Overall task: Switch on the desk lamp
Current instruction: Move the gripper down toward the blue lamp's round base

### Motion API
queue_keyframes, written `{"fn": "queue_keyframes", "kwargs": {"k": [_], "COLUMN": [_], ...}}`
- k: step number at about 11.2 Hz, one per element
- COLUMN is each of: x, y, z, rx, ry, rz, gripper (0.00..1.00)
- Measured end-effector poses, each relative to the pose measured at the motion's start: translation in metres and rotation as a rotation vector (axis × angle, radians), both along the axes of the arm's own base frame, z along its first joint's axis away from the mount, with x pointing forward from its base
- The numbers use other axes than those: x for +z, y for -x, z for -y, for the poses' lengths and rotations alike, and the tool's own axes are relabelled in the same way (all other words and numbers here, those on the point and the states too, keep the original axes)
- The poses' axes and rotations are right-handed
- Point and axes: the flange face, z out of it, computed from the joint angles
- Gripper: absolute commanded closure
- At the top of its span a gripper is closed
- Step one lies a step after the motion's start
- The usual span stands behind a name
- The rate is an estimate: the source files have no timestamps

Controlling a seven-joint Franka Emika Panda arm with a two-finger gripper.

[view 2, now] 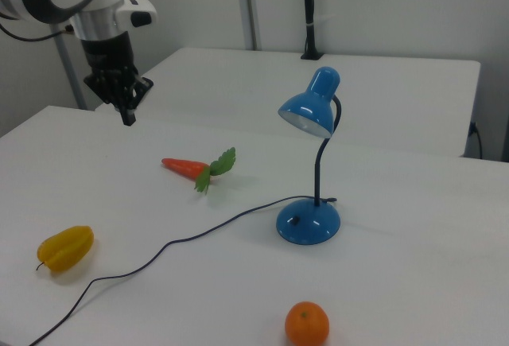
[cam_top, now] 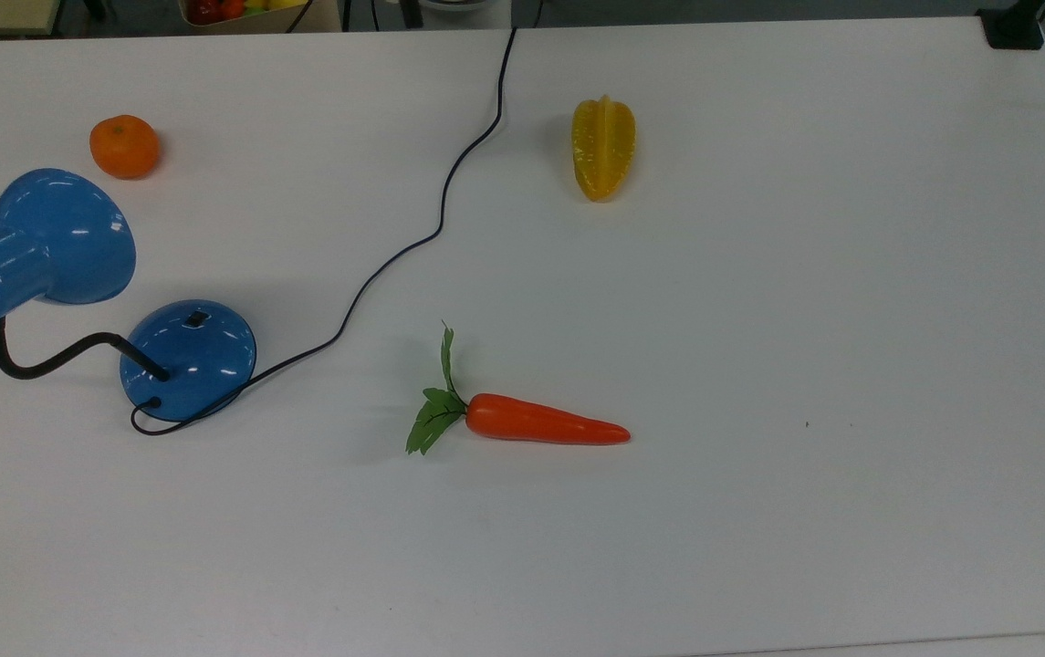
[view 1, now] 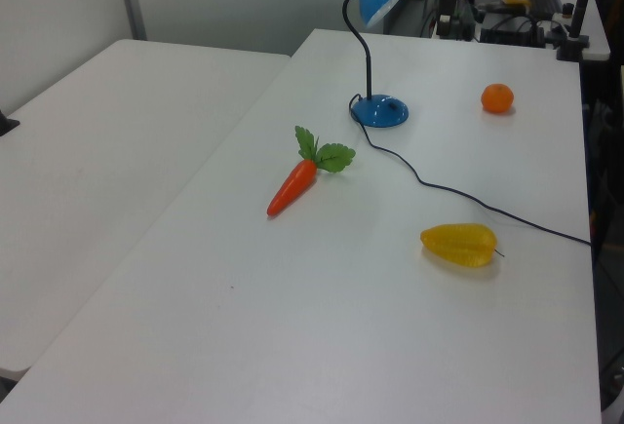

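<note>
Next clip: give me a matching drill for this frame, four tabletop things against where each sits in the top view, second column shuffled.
Things:
1. lamp
2. orange
3. carrot
4. yellow fruit

Places in the top view:
A. upper middle, to the right of the cord
B. near the centre, leaves pointing to the top view's left
C. far left, base below the shade
D. upper left, just above the blue shade

Pairs: 1-C, 2-D, 3-B, 4-A
</note>
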Motion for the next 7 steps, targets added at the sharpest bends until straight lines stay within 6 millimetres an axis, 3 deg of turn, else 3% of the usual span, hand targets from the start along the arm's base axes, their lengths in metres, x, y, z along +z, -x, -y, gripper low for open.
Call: {"fn": "queue_keyframes", "kwargs": {"k": [3,7], "x": [-0.019,-0.051], "y": [-0.014,-0.025], "z": [0.03,0.085], "rx": [-0.055,-0.12], "ry": [0.017,0.045], "rz": [0.094,0.181], "gripper": [1.0,1.0]}}
